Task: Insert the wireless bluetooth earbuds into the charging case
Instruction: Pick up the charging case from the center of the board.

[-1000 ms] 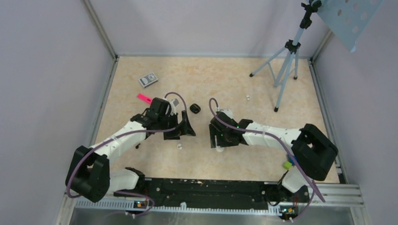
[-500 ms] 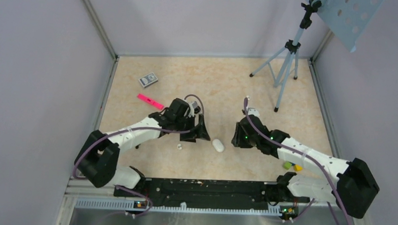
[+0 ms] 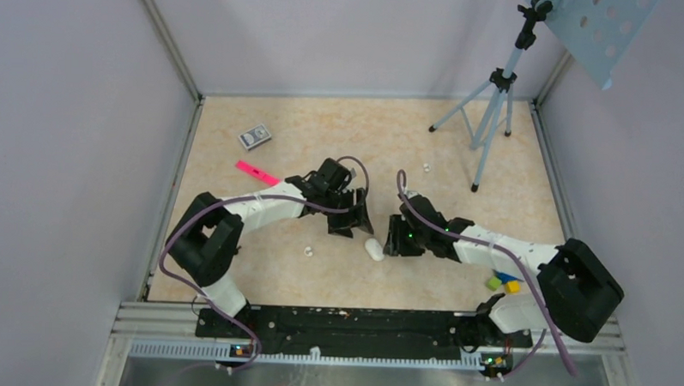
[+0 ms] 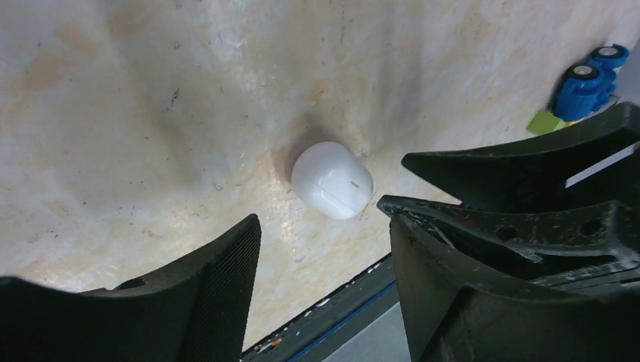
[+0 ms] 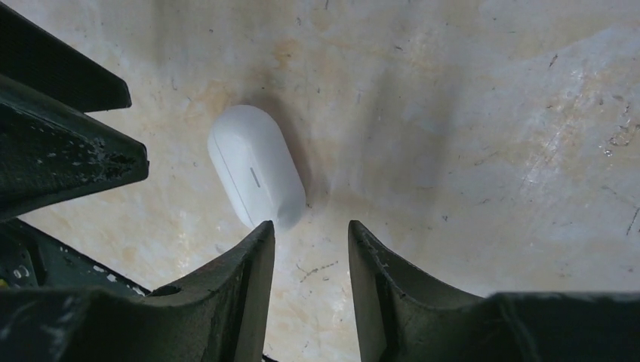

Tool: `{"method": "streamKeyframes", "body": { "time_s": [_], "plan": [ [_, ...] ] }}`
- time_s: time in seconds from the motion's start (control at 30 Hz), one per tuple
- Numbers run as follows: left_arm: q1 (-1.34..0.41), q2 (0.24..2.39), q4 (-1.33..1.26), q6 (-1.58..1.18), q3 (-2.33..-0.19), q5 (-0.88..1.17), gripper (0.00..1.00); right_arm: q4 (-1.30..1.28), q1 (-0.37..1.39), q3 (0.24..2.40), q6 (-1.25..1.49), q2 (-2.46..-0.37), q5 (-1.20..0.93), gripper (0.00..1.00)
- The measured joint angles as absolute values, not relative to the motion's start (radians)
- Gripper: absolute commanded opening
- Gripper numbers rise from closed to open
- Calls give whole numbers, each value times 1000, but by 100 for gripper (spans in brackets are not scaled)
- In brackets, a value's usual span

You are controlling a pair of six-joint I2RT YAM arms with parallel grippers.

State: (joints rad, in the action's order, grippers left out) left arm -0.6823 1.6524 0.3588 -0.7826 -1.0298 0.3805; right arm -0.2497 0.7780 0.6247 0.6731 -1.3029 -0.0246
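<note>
Earbud (image 3: 308, 251) case lies loose nr L tool (image 4: 317, 213), wide; R tool (image 5: 311, 226) narrow, both empty.

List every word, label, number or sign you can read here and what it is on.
No text can be read.
Grey packet: printing too small to read.
Pink strip: dark mark, too small to read.
White pill-shaped object: one short grey dash, no letters.

The beige bench (image 3: 392, 135) carries a white pill-shaped case (image 3: 374, 249), a near earbud (image 3: 308, 251), a far earbud (image 3: 426, 167), a pink strip (image 3: 255, 171), a grey box (image 3: 255, 137) and a tripod (image 3: 486, 138).
</note>
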Motion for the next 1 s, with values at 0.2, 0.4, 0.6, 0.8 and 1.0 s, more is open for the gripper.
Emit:
{"method": "streamKeyframes", "body": {
  "time_s": [0.2, 0.4, 0.6, 0.8, 1.0],
  "plan": [
    [-683, 1686, 380, -767, -1005, 382, 69, -197, 742, 638, 663, -1348, -74, 47],
    [-682, 1692, 401, -735, -1005, 372, 70, -136, 729, 638, 653, -1371, -139, 48],
    [-638, 1680, 454, -701, -1005, 360, 74, -96, 729, 638, 630, -1437, -193, 49],
    [-518, 1560, 478, -674, -1003, 378, 75, -83, 730, 662, 594, -1482, -215, 49],
    [-483, 1519, 488, -640, -1003, 408, 76, -164, 759, 725, 551, -1505, -151, 55]
  ]
}}
